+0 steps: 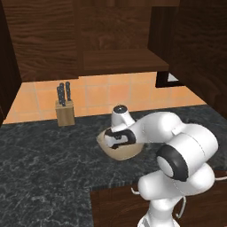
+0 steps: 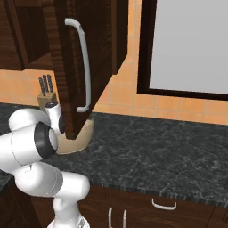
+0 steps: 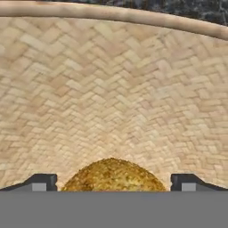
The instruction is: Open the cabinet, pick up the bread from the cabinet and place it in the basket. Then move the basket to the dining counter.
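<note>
On the black granite counter [image 1: 44,155], under the open cabinet [image 2: 78,67], our gripper [image 3: 113,181] hangs wide open, empty, over the bread [image 3: 113,176] lying in the basket [image 3: 111,89]; lifting carelessly, we might tip that basket.

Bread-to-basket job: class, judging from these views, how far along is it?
Done: the cabinet door stands open, and the bread lies inside the basket. In hand: the gripper is open, its fingers either side of the bread. Left: moving the basket, which sits on the black granite counter, to the dining counter.
</note>
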Controlling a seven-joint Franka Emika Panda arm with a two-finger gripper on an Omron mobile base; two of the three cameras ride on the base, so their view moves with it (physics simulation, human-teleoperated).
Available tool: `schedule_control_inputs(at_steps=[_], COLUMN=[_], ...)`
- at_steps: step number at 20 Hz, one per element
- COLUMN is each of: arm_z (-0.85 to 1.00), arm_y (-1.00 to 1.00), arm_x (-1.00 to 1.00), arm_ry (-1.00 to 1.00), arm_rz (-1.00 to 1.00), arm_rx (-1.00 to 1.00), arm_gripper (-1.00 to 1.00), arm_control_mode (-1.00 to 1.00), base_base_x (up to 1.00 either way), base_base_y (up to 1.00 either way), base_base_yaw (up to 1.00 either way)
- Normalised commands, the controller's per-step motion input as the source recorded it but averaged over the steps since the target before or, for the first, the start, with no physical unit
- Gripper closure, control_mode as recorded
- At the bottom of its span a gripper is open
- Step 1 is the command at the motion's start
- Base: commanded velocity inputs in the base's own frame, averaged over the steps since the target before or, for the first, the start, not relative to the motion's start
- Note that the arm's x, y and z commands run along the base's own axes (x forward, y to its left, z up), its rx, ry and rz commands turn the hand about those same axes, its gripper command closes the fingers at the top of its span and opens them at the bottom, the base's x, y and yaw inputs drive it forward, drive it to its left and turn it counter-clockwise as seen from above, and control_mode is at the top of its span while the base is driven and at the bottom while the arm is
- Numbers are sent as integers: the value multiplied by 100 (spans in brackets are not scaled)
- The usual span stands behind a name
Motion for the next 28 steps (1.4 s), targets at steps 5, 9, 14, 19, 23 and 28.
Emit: schedule_control_inputs(at_steps=[5, 9, 14, 19, 23, 28], arm_z=[11, 31, 69, 81, -12, -18], arm_y=[0, 0, 6, 17, 13, 15], arm_x=[-12, -28, -45, -66, -99, -39], arm_ry=[-28, -22, -5, 12, 12, 21], arm_rz=[0, 0, 0, 0, 0, 0], arm_rx=[0, 0, 3, 4, -2, -13], arm_gripper=[-100, -100, -100, -100, -100, -100], arm_control_mode=[-100, -100, -100, -100, -100, -100], base_base_x=[0, 0, 0, 0, 0, 0], base_base_y=[0, 0, 0, 0, 0, 0], base_base_yaw=[0, 0, 0, 0, 0, 0])
